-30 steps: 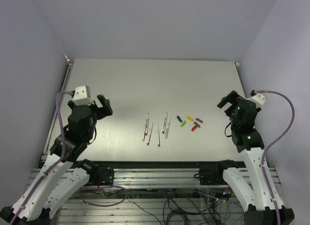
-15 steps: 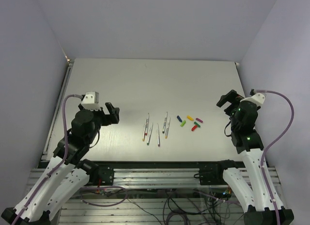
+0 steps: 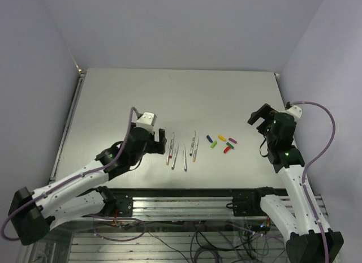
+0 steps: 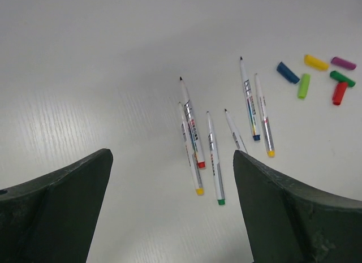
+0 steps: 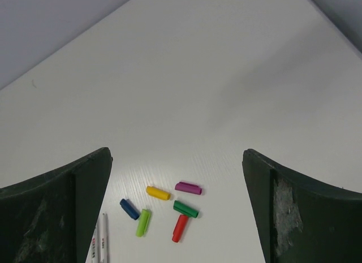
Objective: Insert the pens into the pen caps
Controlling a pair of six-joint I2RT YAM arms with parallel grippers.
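Observation:
Several pens (image 3: pixel 182 150) lie side by side near the table's middle; in the left wrist view the pens (image 4: pixel 214 155) are thin silvery barrels with red, yellow, green and blue ends. The pen caps (image 3: pixel 222 143) sit in a loose cluster just to their right: yellow (image 5: pixel 158 193), magenta (image 5: pixel 188 188), dark green (image 5: pixel 185 208), red (image 5: pixel 179 228), blue (image 5: pixel 129 208) and light green (image 5: pixel 143 222). My left gripper (image 3: pixel 162 139) hovers open just left of the pens, and nothing is between its fingers (image 4: pixel 62 206). Right of the caps, my right gripper (image 3: pixel 257 117) hangs open and empty.
The grey table (image 3: pixel 141 99) ends at a wall behind and walls on both sides. The metal rail (image 3: pixel 181 203) with the arm bases runs along the near edge.
My left arm has swung right and stretched out, bringing its gripper from the table's left side up beside the pens. The right gripper has shifted slightly left. Both stay open.

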